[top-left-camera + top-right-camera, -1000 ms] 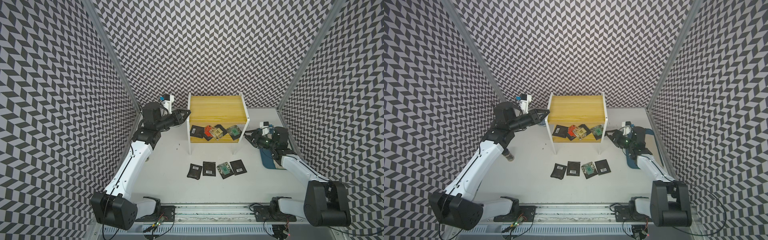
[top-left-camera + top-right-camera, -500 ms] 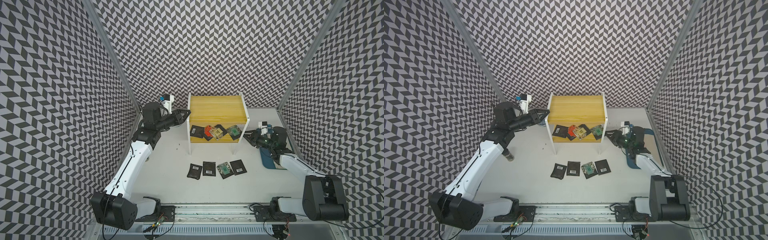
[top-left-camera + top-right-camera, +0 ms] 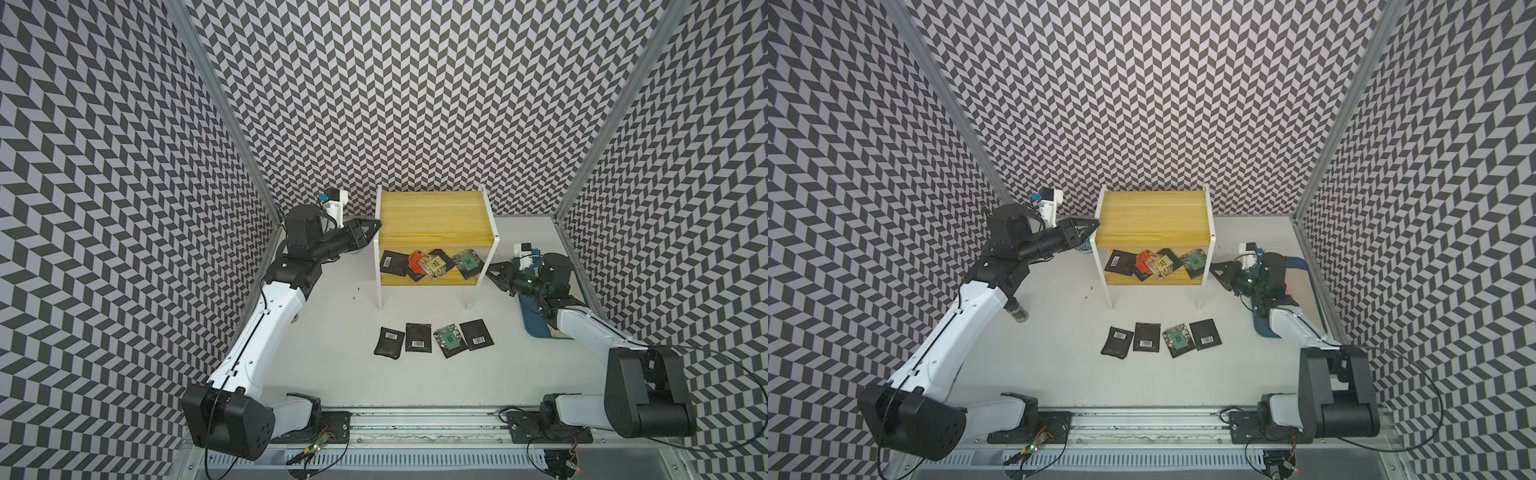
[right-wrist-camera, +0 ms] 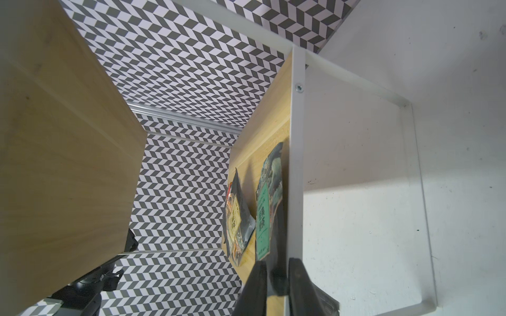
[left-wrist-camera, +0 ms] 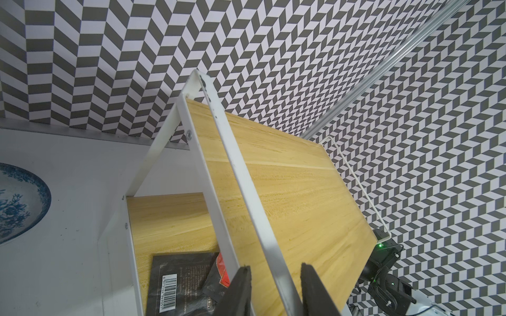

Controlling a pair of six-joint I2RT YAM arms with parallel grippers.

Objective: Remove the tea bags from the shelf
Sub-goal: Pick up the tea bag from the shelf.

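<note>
The shelf (image 3: 436,216) (image 3: 1154,216) stands at the back middle, yellow boards in a thin white frame. Several tea bags lie on its lower board: a black one (image 3: 392,263), an orange one (image 3: 415,259), a tan one (image 3: 434,264) and a green one (image 3: 467,262). Several more tea bags (image 3: 417,337) lie in a row on the table in front. My left gripper (image 3: 376,224) (image 5: 275,273) sits at the shelf's upper left front corner, jaws astride the white frame rail. My right gripper (image 3: 492,272) (image 4: 275,273) is at the lower board's right end, shut on the dark edge of the green tea bag (image 4: 262,213).
A dark blue tray (image 3: 534,322) lies under my right arm by the right wall. A blue-and-white patterned bowl (image 5: 16,202) sits left of the shelf, near the back wall. A small dark cylinder (image 3: 1017,313) stands under my left arm. Patterned walls close in on three sides.
My right gripper's jaws have come together on the green tea bag's edge at the shelf's right end. The left arm and the other tea bags have not moved.
</note>
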